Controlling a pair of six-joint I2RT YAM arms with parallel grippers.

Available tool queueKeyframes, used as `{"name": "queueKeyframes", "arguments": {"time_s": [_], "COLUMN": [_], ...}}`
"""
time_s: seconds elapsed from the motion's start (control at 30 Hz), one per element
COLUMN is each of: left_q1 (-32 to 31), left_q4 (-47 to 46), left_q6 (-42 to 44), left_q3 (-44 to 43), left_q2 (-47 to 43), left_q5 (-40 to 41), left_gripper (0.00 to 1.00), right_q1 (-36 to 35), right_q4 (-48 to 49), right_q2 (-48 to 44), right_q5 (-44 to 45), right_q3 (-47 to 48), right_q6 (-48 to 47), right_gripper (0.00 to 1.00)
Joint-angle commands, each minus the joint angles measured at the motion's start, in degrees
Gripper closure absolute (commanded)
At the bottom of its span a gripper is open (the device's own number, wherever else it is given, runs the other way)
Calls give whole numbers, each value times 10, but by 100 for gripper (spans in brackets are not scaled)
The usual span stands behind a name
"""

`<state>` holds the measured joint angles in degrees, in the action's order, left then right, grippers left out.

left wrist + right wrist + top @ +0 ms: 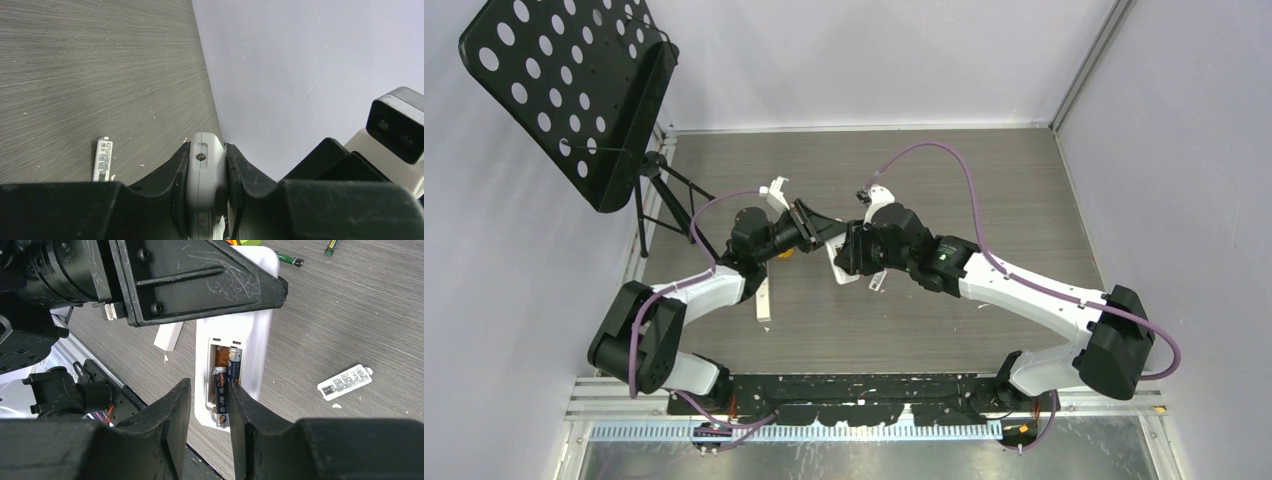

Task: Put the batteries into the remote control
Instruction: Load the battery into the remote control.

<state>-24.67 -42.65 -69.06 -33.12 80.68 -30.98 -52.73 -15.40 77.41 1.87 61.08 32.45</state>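
My left gripper (206, 151) is shut on the narrow end of the white remote (202, 170). From the right wrist, the remote (260, 335) shows its open battery bay. One blue battery (234, 364) lies seated in the bay. A second battery (221, 401) sits tilted, its lower end sticking up over the remote's rim. My right gripper (210, 390) is open around that second battery, whose side lies against the right finger. A third, dark green battery (289, 259) lies loose on the table. From above, both grippers (819, 228) (849, 262) meet at the remote (839, 262).
The labelled white battery cover (345, 382) (102, 160) lies flat on the table. A long white block (764, 296) lies near the left arm. An orange-and-green toy (241, 242) peeks in at the top edge. A black perforated music stand (574, 90) fills the back left corner.
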Motion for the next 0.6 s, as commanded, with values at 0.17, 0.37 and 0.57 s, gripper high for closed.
{"name": "queueKeyframes", "arguments": {"time_s": [0.17, 0.37, 0.57], "left_q1": [-2, -2, -1], "left_q4": [-44, -48, -84], "left_q6": [-23, -73, -172], "left_q3": [-21, -21, -29], "left_q2": [4, -1, -10], "left_q5": [3, 25, 92], "left_gripper": [100, 100, 100], "right_q1": [-1, 0, 14], "right_q4": [31, 61, 167], "right_q2": [-17, -59, -183], "right_q5": [34, 62, 190], "right_q3": [19, 4, -86], "right_q6": [15, 32, 108], "right_gripper": [61, 54, 39]}}
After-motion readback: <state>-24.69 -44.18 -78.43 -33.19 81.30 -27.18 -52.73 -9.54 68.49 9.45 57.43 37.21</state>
